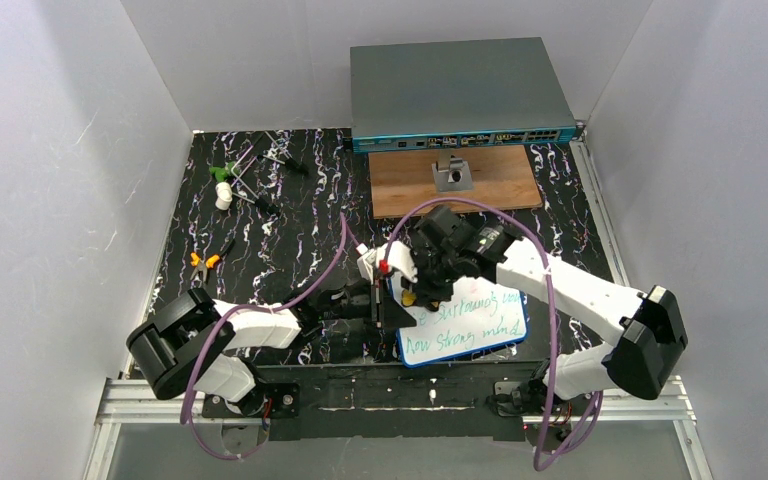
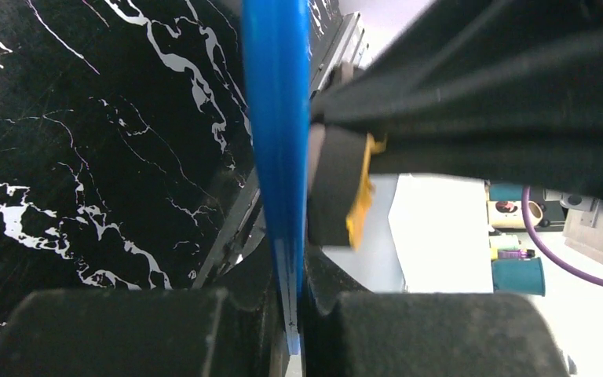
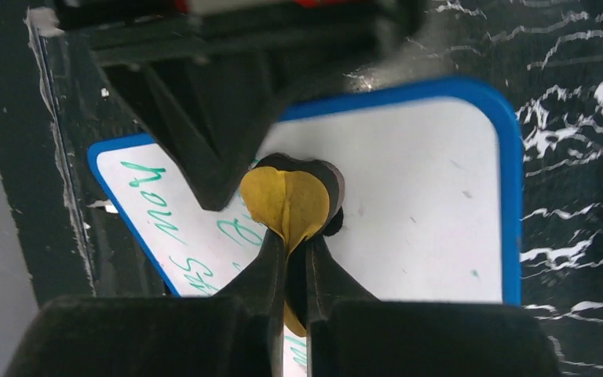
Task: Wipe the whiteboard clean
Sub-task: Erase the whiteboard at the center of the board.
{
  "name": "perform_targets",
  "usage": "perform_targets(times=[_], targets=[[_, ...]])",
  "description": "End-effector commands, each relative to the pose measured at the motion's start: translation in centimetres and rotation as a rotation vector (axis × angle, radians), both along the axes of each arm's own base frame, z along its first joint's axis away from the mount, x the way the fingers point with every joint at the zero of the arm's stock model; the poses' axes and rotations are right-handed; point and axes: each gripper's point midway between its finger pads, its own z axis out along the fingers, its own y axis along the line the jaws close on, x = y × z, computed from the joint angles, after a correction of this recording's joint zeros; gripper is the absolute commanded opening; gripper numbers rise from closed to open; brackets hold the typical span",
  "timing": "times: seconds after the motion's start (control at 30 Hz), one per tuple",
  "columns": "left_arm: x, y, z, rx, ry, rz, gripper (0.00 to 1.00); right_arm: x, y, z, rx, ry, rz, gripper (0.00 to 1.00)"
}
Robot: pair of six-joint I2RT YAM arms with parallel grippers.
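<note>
The whiteboard (image 1: 470, 325), white with a blue rim and green handwriting, lies near the table's front edge. My left gripper (image 1: 378, 300) is shut on its left rim, which shows edge-on as a blue strip (image 2: 279, 157) between the jaws (image 2: 302, 314). My right gripper (image 1: 415, 290) is shut on a yellow-and-black eraser (image 3: 286, 200) and presses it on the board (image 3: 416, 196); its jaws (image 3: 297, 259) pinch the yellow side. The board behind the eraser is wiped white; green writing (image 3: 157, 196) is on its right and in front of it. The eraser also shows in the left wrist view (image 2: 341, 188).
A large grey box with ports (image 1: 460, 95) stands at the back, with a wooden board (image 1: 490, 185) and a small metal bracket (image 1: 452, 175) before it. Orange-handled pliers (image 1: 203, 262) and small green and white parts (image 1: 225, 185) lie at the left. White walls enclose the table.
</note>
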Motion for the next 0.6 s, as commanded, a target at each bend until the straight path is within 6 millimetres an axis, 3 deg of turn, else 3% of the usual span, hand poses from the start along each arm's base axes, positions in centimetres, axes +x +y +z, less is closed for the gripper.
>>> perform_targets(times=[0.0, 0.17, 0.3, 0.4, 0.5, 0.57], targets=[[0.6, -1.8, 6.1, -0.193, -0.121, -0.039, 0.0, 0.5, 1.2, 1.4, -0.039, -0.181, 0.092, 0.01], [0.5, -1.9, 6.6, -0.213, -0.106, -0.037, 0.0, 0.1, 1.3, 0.2, -0.111, -0.288, 0.147, 0.01], [0.4, -1.6, 7.2, -0.224, -0.118, -0.033, 0.0, 0.8, -1.3, -1.2, -0.193, -0.382, 0.167, 0.01], [0.4, -1.4, 7.2, -0.218, -0.125, -0.03, 0.0, 0.0, -3.9, -2.2, -0.234, -0.39, 0.2, 0.01], [0.4, -1.4, 7.3, -0.222, -0.127, -0.034, 0.0, 0.2, -4.4, -2.0, -0.205, -0.369, 0.17, 0.01], [0.4, -1.5, 7.2, -0.218, -0.122, -0.041, 0.0, 1.1, -3.6, -0.9, -0.153, -0.353, 0.112, 0.01]])
